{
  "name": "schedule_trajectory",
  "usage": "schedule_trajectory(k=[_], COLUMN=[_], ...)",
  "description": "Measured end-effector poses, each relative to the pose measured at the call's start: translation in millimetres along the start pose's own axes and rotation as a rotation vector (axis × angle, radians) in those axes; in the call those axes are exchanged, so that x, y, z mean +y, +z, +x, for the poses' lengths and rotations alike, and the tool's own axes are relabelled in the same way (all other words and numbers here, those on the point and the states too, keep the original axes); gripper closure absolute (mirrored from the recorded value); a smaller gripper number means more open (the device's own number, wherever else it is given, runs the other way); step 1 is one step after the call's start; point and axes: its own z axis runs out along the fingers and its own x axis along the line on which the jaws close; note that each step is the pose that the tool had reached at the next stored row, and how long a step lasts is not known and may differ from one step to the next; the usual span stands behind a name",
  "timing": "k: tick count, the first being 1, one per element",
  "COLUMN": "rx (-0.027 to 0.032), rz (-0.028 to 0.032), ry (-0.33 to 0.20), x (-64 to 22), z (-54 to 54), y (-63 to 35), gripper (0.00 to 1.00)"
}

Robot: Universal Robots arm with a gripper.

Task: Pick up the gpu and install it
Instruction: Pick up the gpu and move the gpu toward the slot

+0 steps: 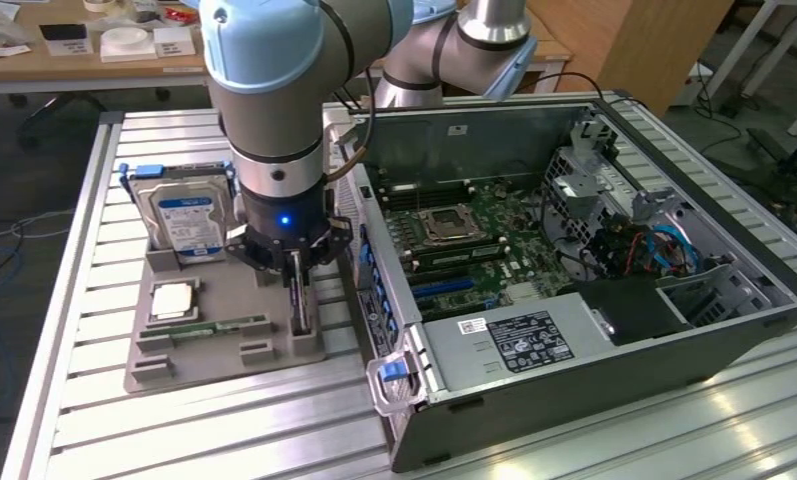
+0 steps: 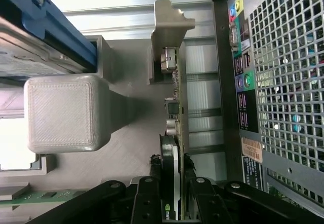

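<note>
Grey holder (image 1: 158, 372) on the table (image 1: 71, 330) carried one gpu (image 1: 303, 312) (image 2: 171, 143), standing on edge in its slot directly under the hand (image 1: 295, 283) (image 2: 172, 163). That hand straddled the card's upper edge and pinched the card. Also in the holder were one hard drive (image 1: 187, 220), one processor (image 1: 171, 300) and one memory stick (image 1: 221, 325), with one open computer case (image 1: 572, 340) just beside it.

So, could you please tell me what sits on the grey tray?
A hard drive, processor, memory stick and the gpu on edge, beneath the gripper; the tray hides its lower edge.
</note>
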Motion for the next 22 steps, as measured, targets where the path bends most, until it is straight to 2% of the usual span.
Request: schedule_trajectory(k=[2, 7, 14, 22], rx=[0.0017, 0.0022, 0.0054, 0.0055], rz=[-0.0024, -0.0029, -0.0157, -0.0156], ry=[-0.016, -0.017, -0.04, -0.04], x=[0.1, 0.0, 0.0, 0.0], z=[0.0, 0.1, 0.0, 0.0], y=[0.0, 0.0, 0.0, 0.0], gripper=[0.73, 0.73, 0.73, 0.73])
